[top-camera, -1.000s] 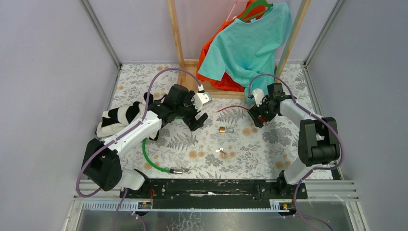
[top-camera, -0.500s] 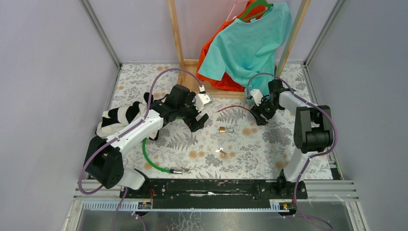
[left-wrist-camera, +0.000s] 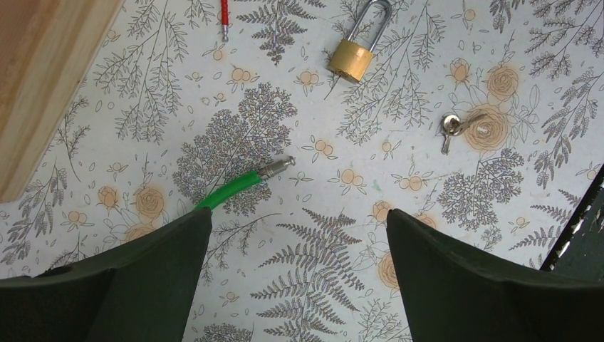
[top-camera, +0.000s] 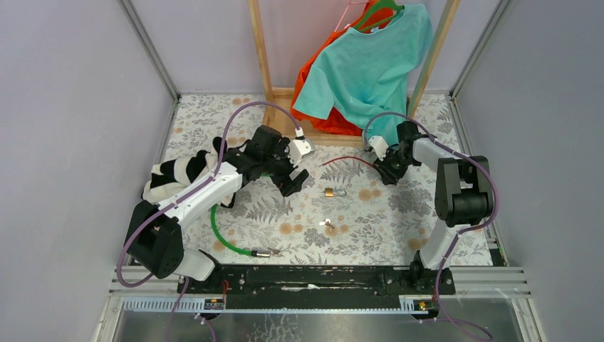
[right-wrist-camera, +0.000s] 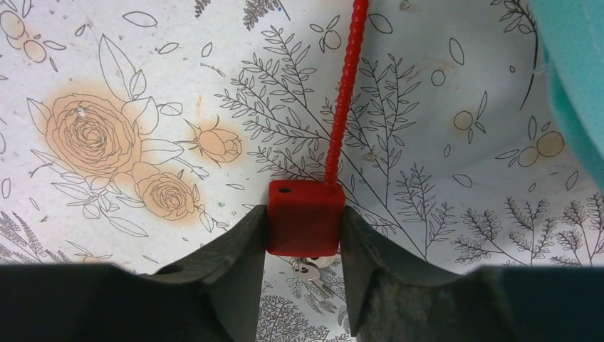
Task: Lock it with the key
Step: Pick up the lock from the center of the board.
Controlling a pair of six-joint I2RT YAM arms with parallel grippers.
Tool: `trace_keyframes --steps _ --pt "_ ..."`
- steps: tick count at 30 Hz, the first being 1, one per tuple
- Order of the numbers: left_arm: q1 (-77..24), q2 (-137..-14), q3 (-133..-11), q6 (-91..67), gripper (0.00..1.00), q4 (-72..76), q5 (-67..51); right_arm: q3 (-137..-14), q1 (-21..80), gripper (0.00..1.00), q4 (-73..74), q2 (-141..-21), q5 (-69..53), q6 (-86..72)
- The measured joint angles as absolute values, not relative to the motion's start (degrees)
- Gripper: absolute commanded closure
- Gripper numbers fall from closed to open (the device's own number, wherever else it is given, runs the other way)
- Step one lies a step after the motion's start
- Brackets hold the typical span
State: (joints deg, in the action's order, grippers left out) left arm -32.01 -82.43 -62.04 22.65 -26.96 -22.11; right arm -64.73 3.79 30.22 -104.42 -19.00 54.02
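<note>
The right gripper (top-camera: 388, 173) sits low over the far right of the floral table (top-camera: 399, 214), just in front of the hanging teal shirt (top-camera: 370, 64). In its wrist view the two dark fingers (right-wrist-camera: 235, 263) are narrowed onto the flat sides of the red lock body (right-wrist-camera: 303, 214), which lies between them and looks touched on both sides. Gripping the side faces leaves the ends free: the red cable (right-wrist-camera: 345, 92) runs away from the far corner of the block, and a small bunch of keys (right-wrist-camera: 310, 269) shows at its near end, under the wrist. That is probably the reason for the hold, to keep the body steady while a key is worked, though whether a key is already seated in it cannot be told from here. The left gripper (left-wrist-camera: 298, 217) hangs above mid-table with its jaws spread wide and nothing between them, so it is free to take a key. Its camera looks down on the other candidates: a brass padlock (left-wrist-camera: 352, 57) lying flat with its shackle pointing away, a loose key (left-wrist-camera: 450, 127) near it but not touching, and the metal tip of a green cable (left-wrist-camera: 246, 182). None of these is held. With one lock pinned and the other hand free, the task looks barely begun—gripped, but not turned.
</note>
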Motion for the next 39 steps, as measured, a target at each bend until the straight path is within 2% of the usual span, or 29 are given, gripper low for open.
trace_keyframes --steps 3,6,7,11,18,28,32,36,39 --pt "-32.0 -82.4 -62.0 22.7 0.00 -27.0 -22.1 -64.7 3.7 0.85 30.0 -104.4 -19.0 54.4" --pt "-32.0 -82.4 -62.5 22.7 0.00 -27.3 -21.9 -64.6 3.7 0.99 30.0 -104.1 -19.0 54.8" --pt "-32.0 -82.4 -62.9 22.7 0.00 -27.3 -21.8 -64.6 3.7 1.00 30.3 -103.9 -19.1 54.7" --pt "-32.0 -82.4 -64.7 22.8 0.00 -27.6 -21.4 -64.6 3.7 1.00 32.1 -100.8 -20.8 53.8" --pt "-32.0 -83.2 -73.5 22.9 0.10 -30.3 -21.7 -65.9 4.4 1.00 34.9 -93.2 -26.4 49.7" --pt "-32.0 -84.6 -80.6 19.9 0.21 -31.9 -24.2 -66.2 15.9 1.00 34.5 -78.7 -29.3 44.4" --pt "-31.6 -86.3 -82.1 20.7 0.22 -35.4 -24.0 -69.4 17.3 1.00 36.9 -77.9 -30.8 44.2" --pt "-30.4 -86.5 -83.2 22.6 0.17 -39.7 -23.8 -72.0 17.6 1.00 39.2 -77.8 -32.1 44.7" --pt "-29.4 -86.5 -83.5 24.1 0.18 -42.0 -23.9 -72.4 17.7 1.00 40.9 -77.5 -32.9 45.0"
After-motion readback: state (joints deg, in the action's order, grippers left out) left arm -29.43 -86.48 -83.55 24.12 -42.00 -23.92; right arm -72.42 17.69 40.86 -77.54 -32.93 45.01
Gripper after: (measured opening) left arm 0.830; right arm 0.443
